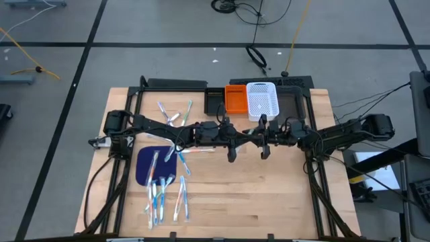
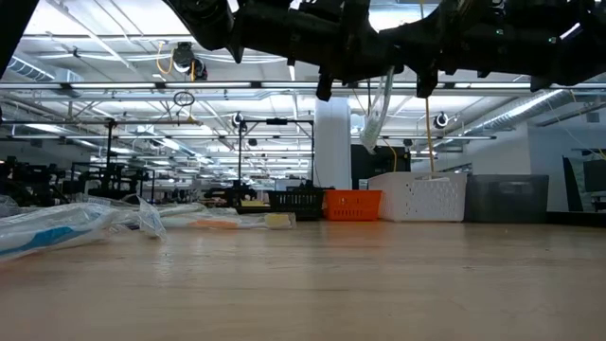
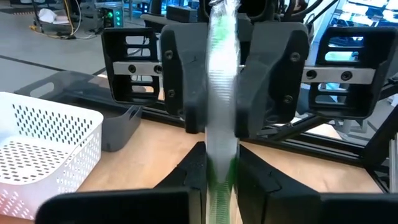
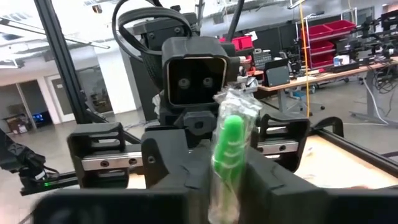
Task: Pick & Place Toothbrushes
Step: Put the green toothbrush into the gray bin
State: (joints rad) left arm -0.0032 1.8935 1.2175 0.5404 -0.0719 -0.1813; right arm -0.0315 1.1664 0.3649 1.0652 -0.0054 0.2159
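Above the middle of the table, my left gripper (image 1: 245, 134) and my right gripper (image 1: 257, 134) meet tip to tip. Both are shut on one toothbrush (image 3: 221, 93) in a clear wrapper with green inside. In the low view this toothbrush (image 2: 379, 109) hangs tilted under the two hands, high above the tabletop. Several other toothbrushes (image 1: 168, 195) lie flat at the table's left, some on a dark blue mat (image 1: 144, 165). My left gripper (image 3: 221, 180) pinches the wrapped toothbrush (image 3: 219, 155) between its two fingers, coming in level from the table's left. The brush is lifted clear of the table. My right gripper (image 4: 227, 186) pinches the same toothbrush near its green end (image 4: 230, 146) between its two fingers, coming in about level from the table's right, facing the left gripper. The brush stands up past the fingers, clear of the table.
A black bin (image 1: 215, 101), an orange bin (image 1: 235, 99) and a white perforated bin (image 1: 262, 99) stand in a row at the far edge, with a dark grey tray (image 1: 292, 101) beside them. Bare wood lies at the near middle and right.
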